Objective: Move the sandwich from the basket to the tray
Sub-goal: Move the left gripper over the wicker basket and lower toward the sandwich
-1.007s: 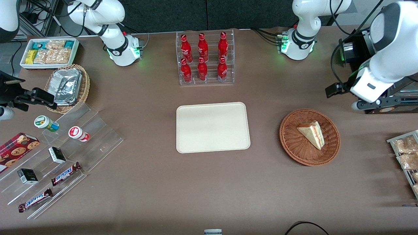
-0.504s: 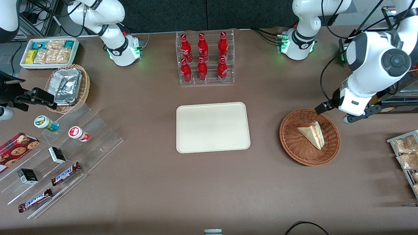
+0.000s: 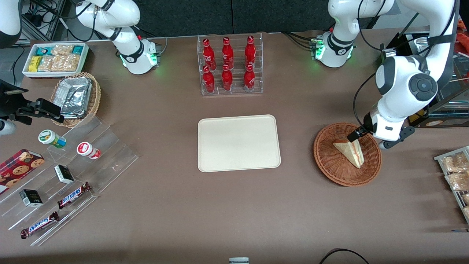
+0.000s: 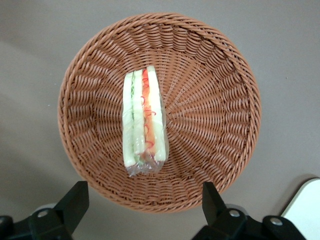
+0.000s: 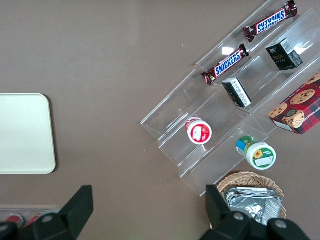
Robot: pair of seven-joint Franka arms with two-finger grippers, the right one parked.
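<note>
One sandwich [image 3: 350, 149] lay in one reddish-brown basket [image 3: 329, 165]. One cream tray [image 3: 239, 143] sat on the single desk [image 3: 165, 205]. Six red bottles [image 3: 227, 77] stood in one clear rack [image 3: 231, 91], three nearer the front camera and three farther. The one stepped clear stand [image 3: 110, 154] and its surroundings carried two Snickers bars [image 3: 74, 194], two small dark boxes [image 3: 64, 173], two round tubs [image 3: 51, 138] and one cookie box [image 3: 18, 167]. One tan basket [image 3: 96, 96] held foil packets [image 3: 75, 96], their number indistinct. One white bin [image 3: 85, 55] held snack packets. One gripper [image 4: 142, 200] hung above the reddish-brown basket, its two jaws spread apart.
</note>
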